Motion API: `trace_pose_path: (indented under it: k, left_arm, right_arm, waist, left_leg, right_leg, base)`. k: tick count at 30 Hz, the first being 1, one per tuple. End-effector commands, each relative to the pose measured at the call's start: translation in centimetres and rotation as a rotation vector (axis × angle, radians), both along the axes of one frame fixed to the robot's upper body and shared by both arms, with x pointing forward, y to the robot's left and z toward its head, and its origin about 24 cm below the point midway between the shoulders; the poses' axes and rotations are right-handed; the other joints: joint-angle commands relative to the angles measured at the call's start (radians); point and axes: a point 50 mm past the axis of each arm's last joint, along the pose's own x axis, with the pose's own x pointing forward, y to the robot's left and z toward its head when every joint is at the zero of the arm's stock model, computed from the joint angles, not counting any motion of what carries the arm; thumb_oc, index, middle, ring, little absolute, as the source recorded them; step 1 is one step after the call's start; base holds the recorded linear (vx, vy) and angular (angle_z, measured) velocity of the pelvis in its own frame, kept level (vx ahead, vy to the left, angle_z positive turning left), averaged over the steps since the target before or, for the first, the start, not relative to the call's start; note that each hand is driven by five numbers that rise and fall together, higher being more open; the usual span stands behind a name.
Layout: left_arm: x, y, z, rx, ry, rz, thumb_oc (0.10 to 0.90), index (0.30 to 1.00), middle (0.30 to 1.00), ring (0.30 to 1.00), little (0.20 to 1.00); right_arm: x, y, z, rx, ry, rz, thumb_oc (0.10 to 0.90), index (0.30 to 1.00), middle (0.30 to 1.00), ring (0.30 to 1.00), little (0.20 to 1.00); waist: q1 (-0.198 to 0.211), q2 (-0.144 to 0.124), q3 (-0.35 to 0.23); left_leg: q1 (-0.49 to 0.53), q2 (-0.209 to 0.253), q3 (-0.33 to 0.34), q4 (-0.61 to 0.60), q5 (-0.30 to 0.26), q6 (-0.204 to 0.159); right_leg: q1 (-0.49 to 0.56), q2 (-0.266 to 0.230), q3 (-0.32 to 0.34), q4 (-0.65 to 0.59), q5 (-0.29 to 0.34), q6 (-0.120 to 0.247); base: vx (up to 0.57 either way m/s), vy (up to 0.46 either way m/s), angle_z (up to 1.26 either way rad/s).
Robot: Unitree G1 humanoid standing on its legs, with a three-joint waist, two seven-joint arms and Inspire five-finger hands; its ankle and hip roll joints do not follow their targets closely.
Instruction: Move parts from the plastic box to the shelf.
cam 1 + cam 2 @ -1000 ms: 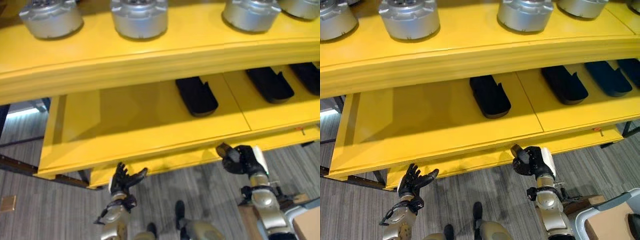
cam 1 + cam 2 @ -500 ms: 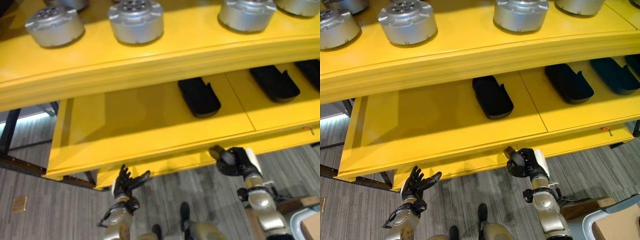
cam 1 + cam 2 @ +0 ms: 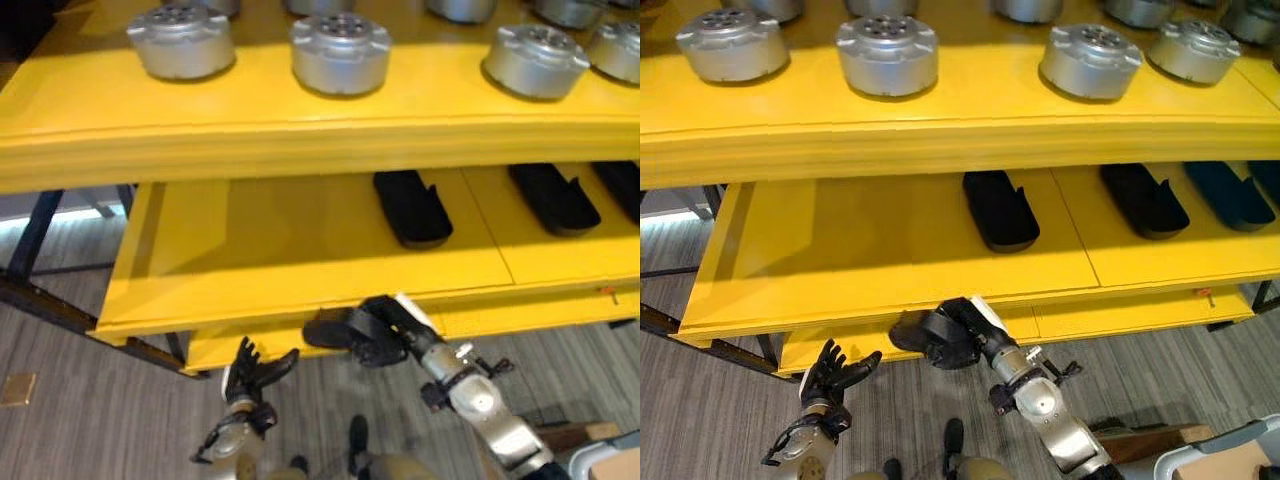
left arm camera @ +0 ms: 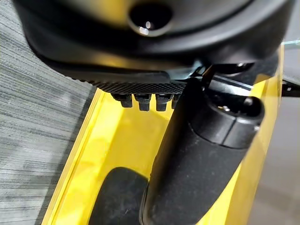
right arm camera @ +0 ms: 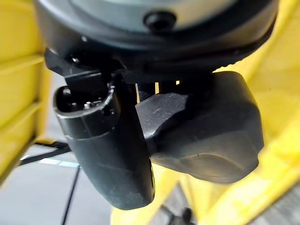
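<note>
My right hand is shut on a black moulded part, which sticks out to the left of the hand just below the front edge of the lower yellow shelf. In the right wrist view the part lies against the palm with the thumb curled beside it. A similar black part lies on that lower shelf, with three more to its right. My left hand hangs low at the left, open with spread fingers and holding nothing.
Several round silver metal parts stand in a row on the upper yellow shelf. The left half of the lower shelf is bare. Grey striped floor lies below, and a dark frame leg stands at the left.
The camera has shifted. My right hand has moved left along the lower shelf's front edge, and the black part now sticks out of it. The left hand stays low and open.
</note>
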Motion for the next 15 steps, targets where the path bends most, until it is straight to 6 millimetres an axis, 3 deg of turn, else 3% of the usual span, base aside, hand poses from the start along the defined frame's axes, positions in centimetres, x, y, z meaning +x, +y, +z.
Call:
trace_pose_path:
  k: [1, 8, 15]
  left_arm:
    - [2.9, 0.5, 3.6, 0.049, -0.195, -0.017, 0.9, 1.0, 1.0, 1.0, 1.0]
    - [2.7, 0.2, 3.5, 0.035, -0.194, -0.005, 0.9, 1.0, 1.0, 1.0, 1.0]
    - [2.5, 0.2, 3.3, 0.031, -0.184, -0.003, 0.9, 1.0, 1.0, 1.0, 1.0]
  right_arm:
    - [1.3, 1.4, 10.9, 0.243, -0.504, 0.069, 0.4, 0.3, 0.3, 0.3, 0.3]
    - [1.0, 1.7, 13.5, 0.334, -0.608, 0.055, 0.4, 0.3, 0.3, 0.3, 0.3]
    - [0.9, 2.4, 14.5, 0.388, -0.632, 0.073, 0.4, 0.3, 0.3, 0.3, 0.3]
  waist:
    - [0.004, 0.046, -0.03]
    - [0.014, 0.044, -0.031]
    - [0.024, 0.045, -0.033]
  left_leg:
    - [0.006, -0.007, 0.036, -0.048, 0.102, -0.002]
    - [0.01, -0.009, 0.038, -0.048, 0.101, 0.001]
    - [0.014, -0.008, 0.038, -0.048, 0.099, 0.002]
  right_leg:
    - [0.038, 0.011, 0.01, -0.002, -0.015, 0.078]
    - [0.044, 0.013, 0.014, -0.002, -0.014, 0.079]
    - [0.049, 0.014, 0.017, -0.002, -0.011, 0.08]
  base:
    - [0.02, 0.008, 0.04]
    - [0.0, 0.0, 0.0]
    - [0.0, 0.0, 0.0]
